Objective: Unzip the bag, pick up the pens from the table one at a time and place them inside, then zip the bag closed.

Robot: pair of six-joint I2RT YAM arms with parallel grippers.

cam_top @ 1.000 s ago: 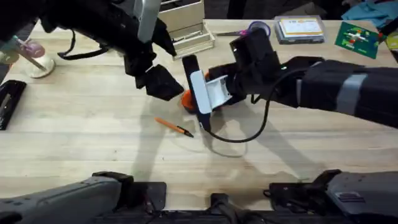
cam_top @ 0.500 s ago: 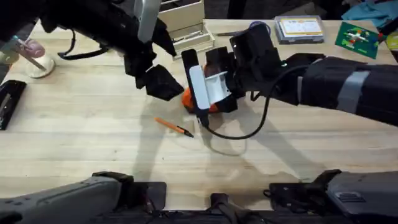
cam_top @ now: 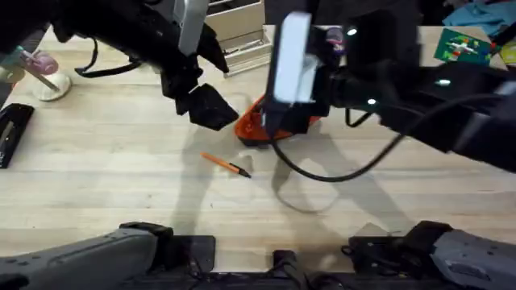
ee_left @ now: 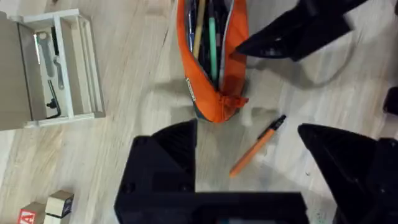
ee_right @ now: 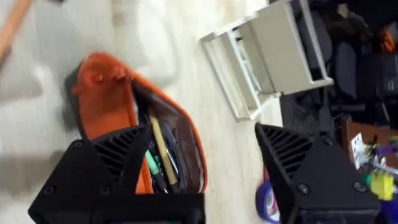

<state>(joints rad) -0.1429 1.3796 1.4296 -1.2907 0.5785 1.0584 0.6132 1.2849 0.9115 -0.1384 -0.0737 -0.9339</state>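
One pen (cam_top: 226, 164), the orange one, lies on the desk (cam_top: 121, 185) just near of the bag (cam_top: 256, 127), apart from it, its black tip toward the right. The bag sits at mid-desk with its zipper open; the left wrist view shows a green pen (ee_left: 212, 46) and other slim sticks already inside, so my judgement is that one pen is stowed and the orange one is the last to fetch before zipping.

Left fingers (ee_left: 261, 165) are spread and empty, hovering just left of the bag's end; that wrist camera looks straight down on the orange pen, which suggests this arm is placed to take it. Right fingers (ee_right: 205, 168) are also released, holding nothing, poised above the bag's mouth with the arm risen close under the camera, likely lifted clear so the opening is free.

Beyond the bag, at the far side, stands a white open case (cam_top: 242, 36) holding small tools, and a purple tape roll (ee_right: 268, 202) lies near it
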